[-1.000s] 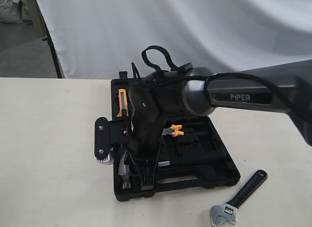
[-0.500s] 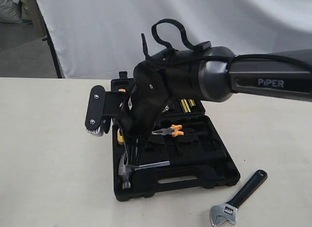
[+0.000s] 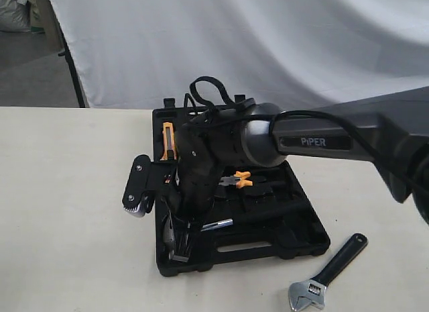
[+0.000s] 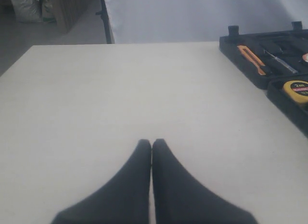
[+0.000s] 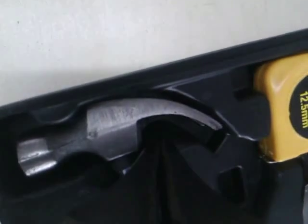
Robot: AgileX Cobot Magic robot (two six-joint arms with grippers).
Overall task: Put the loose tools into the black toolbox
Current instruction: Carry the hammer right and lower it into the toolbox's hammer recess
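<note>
Near edge of the worktop point(image 3: 67, 191), right of middle: one adjustable wrench point(image 3: 328, 272), lying flat outside the case, silver jaw toward the near edge, black handle pointing away. Nothing touches it.

Left side: one left claw point(image 4: 151, 143), fingers pressed together with nothing between them, above bare worktop, well apart from the case.

Middle of the worktop: one black toolbox point(image 3: 268, 248), open, its far part reaching toward the far edge.

Near-left recess of the toolbox: one claw hammer point(image 5: 115, 120), steel head seated in its shaped recess. The right claw point(image 3: 182, 245) stands directly over it, fingers down at the handle. They are pressed together, not gripping the handle; the wrist view is dark there.

Just beyond the hammer head: one yellow tape measure point(image 5: 281, 108) in its own recess.

Centre of the toolbox: one pair of orange-handled pliers point(image 3: 236, 180).

Far-left of the toolbox: one orange-bodied knife point(image 3: 166, 141).
</note>
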